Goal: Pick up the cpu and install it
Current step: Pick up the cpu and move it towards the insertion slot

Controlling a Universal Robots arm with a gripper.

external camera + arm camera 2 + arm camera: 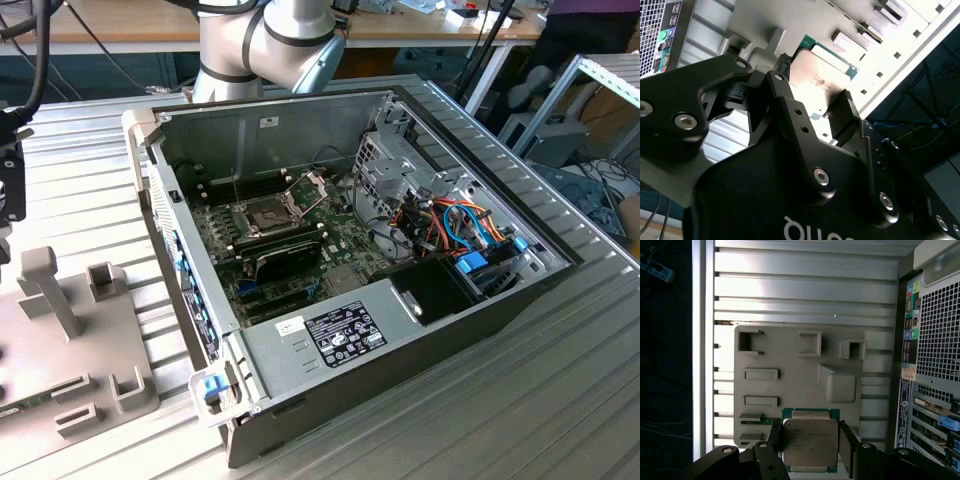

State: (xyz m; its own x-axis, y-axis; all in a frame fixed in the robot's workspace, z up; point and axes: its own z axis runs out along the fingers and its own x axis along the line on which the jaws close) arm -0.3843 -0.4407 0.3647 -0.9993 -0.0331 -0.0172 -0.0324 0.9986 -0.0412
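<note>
In the exterior view, an open dark metal computer case sits on the ribbed aluminium table. A pale grey moulded holder plate lies at the exterior view's left.

In the first wrist view, the black claw flanks the small flat square cpu with a dull silvery metal top at that plate's edge and is apparently clamped on it.

In the second wrist view, the black fingers meet the cpu's opposite edges.

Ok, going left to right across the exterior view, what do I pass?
Grey fixture plate → blue latch → dark square socket → hinged socket frame → orange and blue cable bundle → metal rack frame.
</note>
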